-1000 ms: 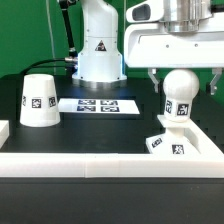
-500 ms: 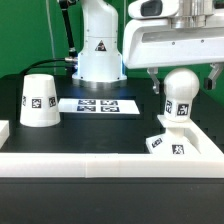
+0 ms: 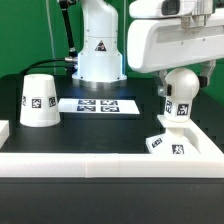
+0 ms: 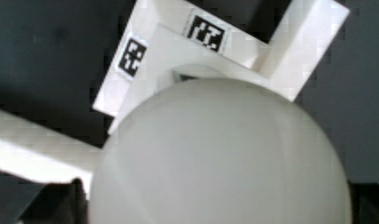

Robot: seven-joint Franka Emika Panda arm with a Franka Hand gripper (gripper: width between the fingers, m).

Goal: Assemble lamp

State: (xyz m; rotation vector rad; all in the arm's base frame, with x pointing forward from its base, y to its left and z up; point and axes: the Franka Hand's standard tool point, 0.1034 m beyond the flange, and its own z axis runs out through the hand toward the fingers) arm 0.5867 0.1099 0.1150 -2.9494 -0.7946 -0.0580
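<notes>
Cut off and blurred
The gripper (image 3: pixel 185 80) runs off the exterior view's right edge; a white rail (image 3: pixel 100 165) hides part of the base (image 3: pixel 170 135); the wrist view's bulb (image 4: pixel 212 160) is blurred and cropped.

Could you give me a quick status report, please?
Jaws open, gripper straddling bulb; bulb upright on base; shade apart at exterior view's left, not in the way.

The shade (image 3: pixel 38 100) stands at the exterior view's left, the marker board (image 3: pixel 97 104) lies beside it, and at the right the bulb (image 3: pixel 181 90) stands on the base (image 3: pixel 178 143).
</notes>
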